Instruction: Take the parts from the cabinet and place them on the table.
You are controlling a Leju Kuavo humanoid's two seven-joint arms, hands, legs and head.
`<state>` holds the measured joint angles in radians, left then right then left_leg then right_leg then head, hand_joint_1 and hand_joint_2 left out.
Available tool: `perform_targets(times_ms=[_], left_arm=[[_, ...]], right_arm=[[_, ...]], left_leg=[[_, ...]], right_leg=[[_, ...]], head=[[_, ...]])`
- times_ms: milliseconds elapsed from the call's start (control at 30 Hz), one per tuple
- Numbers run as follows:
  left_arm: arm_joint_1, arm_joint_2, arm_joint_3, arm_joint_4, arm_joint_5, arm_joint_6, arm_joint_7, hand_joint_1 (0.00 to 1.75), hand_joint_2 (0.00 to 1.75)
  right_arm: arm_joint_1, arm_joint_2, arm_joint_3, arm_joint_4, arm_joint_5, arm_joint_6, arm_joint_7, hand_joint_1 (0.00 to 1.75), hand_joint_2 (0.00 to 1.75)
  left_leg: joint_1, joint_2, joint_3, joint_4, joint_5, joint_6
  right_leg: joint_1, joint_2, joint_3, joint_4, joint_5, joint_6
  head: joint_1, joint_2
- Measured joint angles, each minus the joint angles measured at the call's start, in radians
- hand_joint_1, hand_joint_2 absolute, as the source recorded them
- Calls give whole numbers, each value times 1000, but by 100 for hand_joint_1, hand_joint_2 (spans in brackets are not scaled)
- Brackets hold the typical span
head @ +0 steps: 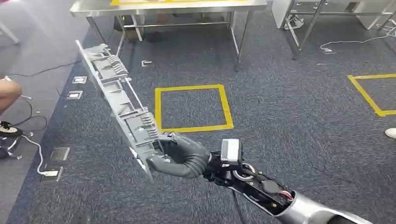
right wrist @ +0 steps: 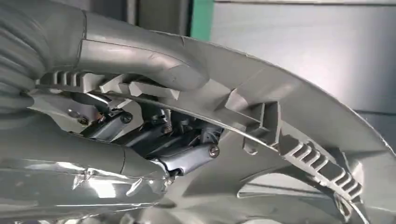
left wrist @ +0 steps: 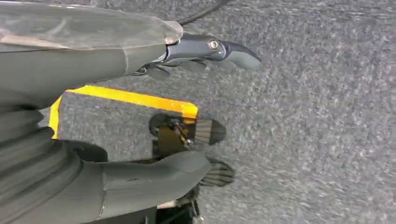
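One long grey plastic part, ribbed and clipped along its length, is being carried in my right hand, whose fingers are wrapping its lower end near 6 o'clock in the head view. It is slanting up toward 10 o'clock over dark carpet and a yellow taped square. A steel table is waiting at 12 o'clock. My left hand is hanging spread, gripping nothing. I am judging the end-only hold risky: the long free length could swing, slip, or strike a table leg.
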<state>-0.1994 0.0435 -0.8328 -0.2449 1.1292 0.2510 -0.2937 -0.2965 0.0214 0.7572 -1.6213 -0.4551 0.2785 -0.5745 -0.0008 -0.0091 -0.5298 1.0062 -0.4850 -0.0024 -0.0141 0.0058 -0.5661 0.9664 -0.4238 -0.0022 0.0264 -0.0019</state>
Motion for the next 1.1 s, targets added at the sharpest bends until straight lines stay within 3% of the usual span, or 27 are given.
perform_targets(times_ms=[33, 100, 133, 167, 200, 300, 333, 367, 400, 467, 500, 567, 600, 633, 667, 700, 733, 800, 833, 867, 900, 1000, 1033, 1100], left_arm=[[-1, -1, 0, -1, 0, 0, 0, 0, 175], [1, 0, 0, -1, 0, 0, 0, 0, 175], [3, -1, 0, -2, 0, -1, 0, 0, 175], [5, -1, 0, -2, 0, -2, 1, 0, 175], [6, 0, 0, -2, 0, -2, 1, 0, 175], [7, 1, 0, -2, -1, -2, 1, 0, 175], [5, 0, 0, -2, -1, -2, 1, 0, 175], [3, 0, 0, -2, -1, -2, 1, 0, 175], [3, -1, 0, -3, -1, -2, 2, 0, 175], [7, -2, 0, -4, -2, -2, 2, 0, 175], [8, -3, 0, -5, -2, -2, 2, 0, 175], [3, 0, 0, -5, -8, -2, 2, 0, 175], [1, 0, 0, -5, -11, -2, 2, 0, 175], [1, 0, 0, -5, -11, -3, 2, 0, 175], [1, -1, 0, -5, -12, -5, 2, 0, 175], [1, -1, 0, -5, -13, -8, 2, 0, 175], [1, -1, 0, -5, -15, -11, 2, 0, 175], [-1, -4, 0, -6, -15, -11, 2, 0, 175], [0, -7, 0, -6, -15, -11, 2, 0, 175], [0, -7, 0, -6, -15, -11, 1, 0, 175], [0, -6, 0, -6, -15, -11, 1, 0, 175], [1, -1, 0, -6, -15, -9, 0, 0, 175], [-1, -6, 0, -7, -15, -9, -1, 0, 175], [-2, -5, 0, -7, -15, -8, 0, 0, 175]], right_arm=[[-3, 0, -1, 0, 0, 0, -1, 175, 175], [-2, 0, -1, 0, 0, 0, -2, 175, 175], [-1, 0, 0, 0, 0, 0, -2, 175, 175], [2, 0, 0, 0, 0, 1, -1, 175, 175], [3, 0, 0, 0, 0, 0, 0, 175, 175], [2, 0, 0, 0, 0, 0, -1, 175, 175], [1, 0, 0, 1, 0, 0, -1, 175, 175], [0, 0, -1, 0, 0, 0, -2, 175, 175], [0, 0, 0, 0, 0, 0, -2, 175, 175], [1, -1, -1, 0, 0, 0, 0, 175, 175], [2, -1, -1, 0, 0, -1, 1, 175, 175], [0, -1, -5, 0, 2, -16, 4, 175, 175], [0, -2, -6, 0, 3, -29, 9, 175, 175], [1, -2, -6, 1, 3, -40, 15, 175, 175], [2, -3, -6, 3, 4, -45, 19, 175, 175], [2, -4, -8, 7, 8, -53, 22, 175, 175], [2, -4, -11, 11, 9, -63, 26, 175, 175], [-1, -4, -18, 16, 10, -72, 28, 175, 175], [-3, -4, -21, 19, 9, -75, 27, 175, 175], [-8, -4, -21, 22, 10, -76, 28, 175, 175], [-9, -4, -23, 24, 10, -78, 28, 175, 175], [-9, -3, -23, 35, 9, -84, 32, 175, 175], [-12, -3, -24, 39, 10, -85, 32, 175, 175], [-20, -3, -23, 44, 9, -85, 31, 175, 175]], left_leg=[[2, 0, -43, 72, -14, -6], [6, 0, -145, 225, -77, -12], [7, 1, -188, 272, -99, -13], [9, 1, -202, 266, -89, -14], [10, 1, -197, 224, -57, -13], [15, 4, -111, -38, 129, -10], [8, 5, -116, -33, 107, -6], [1, 6, -114, -38, 82, 5], [-1, 5, -114, -36, 110, 15], [4, 4, -97, -39, 98, 27], [6, 4, -86, -44, 93, 32], [4, 3, -73, -44, 84, 44], [0, 2, -66, -44, 77, 47], [-4, 2, -59, -44, 70, 50], [-8, 1, -52, -44, 64, 53], [-13, -1, -43, -44, 57, 55], [-16, -3, -32, -44, 51, 56], [-21, -3, -15, -46, 38, 55], [-26, -4, -11, -45, 34, 52], [-23, -4, -14, -49, 33, 50], [-23, -1, -13, -53, 31, 46], [-25, 0, -6, -30, 23, 34], [-25, 1, -27, 11, 12, 25], [-10, 1, -115, 150, -42, 12]], right_leg=[[0, -1, 2, 0, -3, -5], [0, 0, 10, 0, -14, -7], [0, 1, 17, 0, -21, -8], [0, 3, 26, 0, -29, -7], [-1, 5, 37, 0, -37, -6], [-3, 5, 74, -1, -66, 5], [-2, 4, 80, -4, -70, 11], [-2, 6, 73, -4, -74, 17], [-2, 5, 78, -8, -80, 26], [0, 4, 91, 2, -82, 35], [-3, -1, 76, 31, -89, 39], [-2, -1, 1, 170, -121, 41], [-1, -1, -64, 272, -161, 41], [-1, -1, -111, 334, -190, 41], [3, -1, -134, 347, -193, 37], [6, -1, -133, 315, -168, 30], [12, -1, -113, 241, -117, 19], [36, -5, -46, 45, 15, -15], [45, -10, -39, 12, 1, -27], [46, -6, -35, 3, -16, -23], [45, -7, -21, -4, 4, -29], [29, -9, 14, -31, 13, -30], [25, -10, 22, -37, 13, -31], [22, -10, 24, -37, 10, -30]], head=[[-8, 0], [-10, 0], [-13, 0], [-15, 0], [-16, 0], [-18, 0], [-20, 0], [-26, 0], [-23, 0], [-16, 0], [-11, 0], [-2, 0], [4, 0], [9, 0], [12, 0], [13, 0], [17, 0], [22, 0], [12, 0], [12, 0], [16, 0], [17, 0], [12, 0], [-2, 0]])
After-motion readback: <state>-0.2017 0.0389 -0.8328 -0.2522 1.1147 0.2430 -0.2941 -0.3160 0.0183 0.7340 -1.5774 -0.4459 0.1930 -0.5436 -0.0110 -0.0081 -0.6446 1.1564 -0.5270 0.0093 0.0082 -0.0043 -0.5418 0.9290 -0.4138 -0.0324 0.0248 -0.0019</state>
